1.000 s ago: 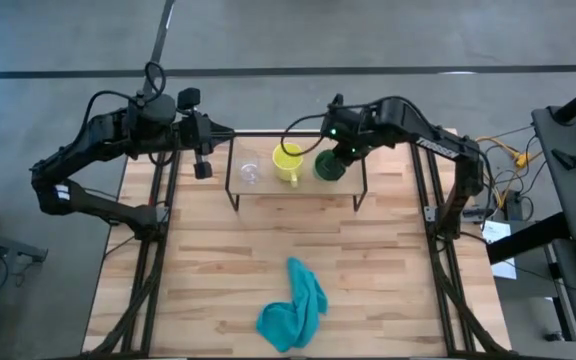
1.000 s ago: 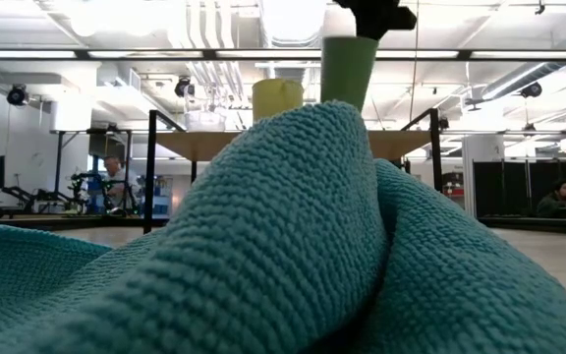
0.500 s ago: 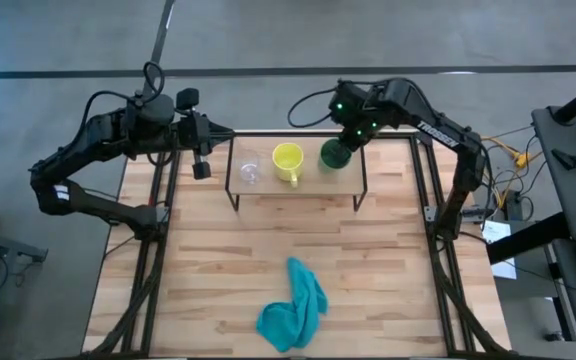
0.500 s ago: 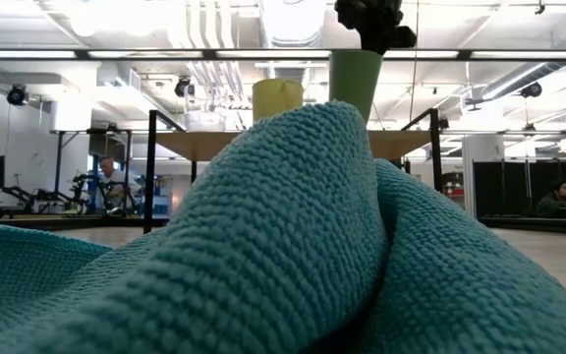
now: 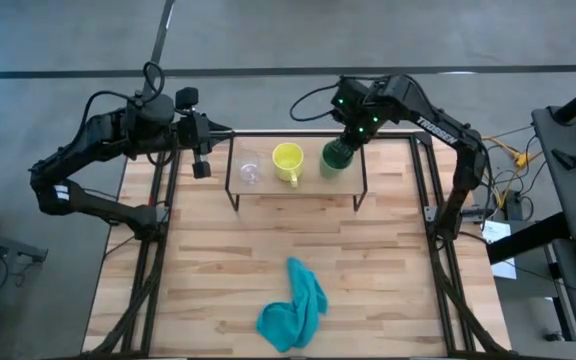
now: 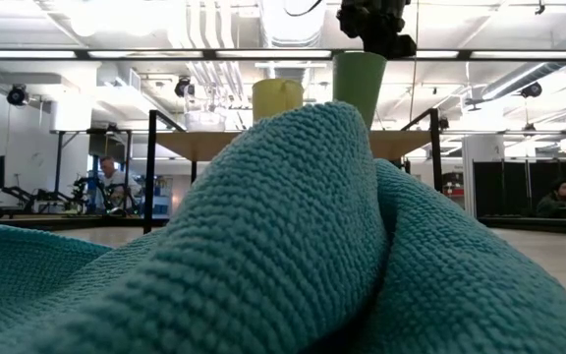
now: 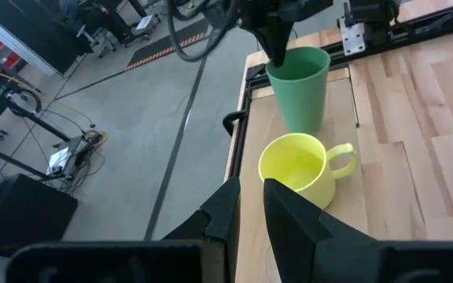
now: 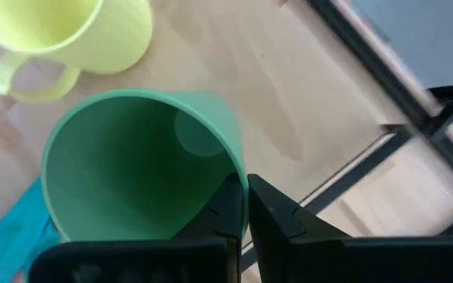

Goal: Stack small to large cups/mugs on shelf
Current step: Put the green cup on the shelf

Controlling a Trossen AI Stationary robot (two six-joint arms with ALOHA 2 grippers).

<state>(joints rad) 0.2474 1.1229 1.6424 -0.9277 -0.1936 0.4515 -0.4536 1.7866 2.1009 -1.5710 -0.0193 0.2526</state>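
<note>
Placing step nearly done: tall green plastic cup (image 5: 336, 158) upright on low wooden-topped black-legged shelf (image 5: 268, 186), just beside yellow handled mug (image 5: 287, 161), rim pinched by right gripper (image 5: 353, 140); next, release and lift clear.

Two dark, near-black arms are seen – chunky jointed segments with black cables looped off the wrists. White lettering is printed along the right arm (image 5: 438, 128), with small green lights glowing near its wrist. A pale sticker is stuck on the left arm (image 5: 78, 160). Each tool is tipped with dark, angular fingers (image 7: 293, 220).
</note>
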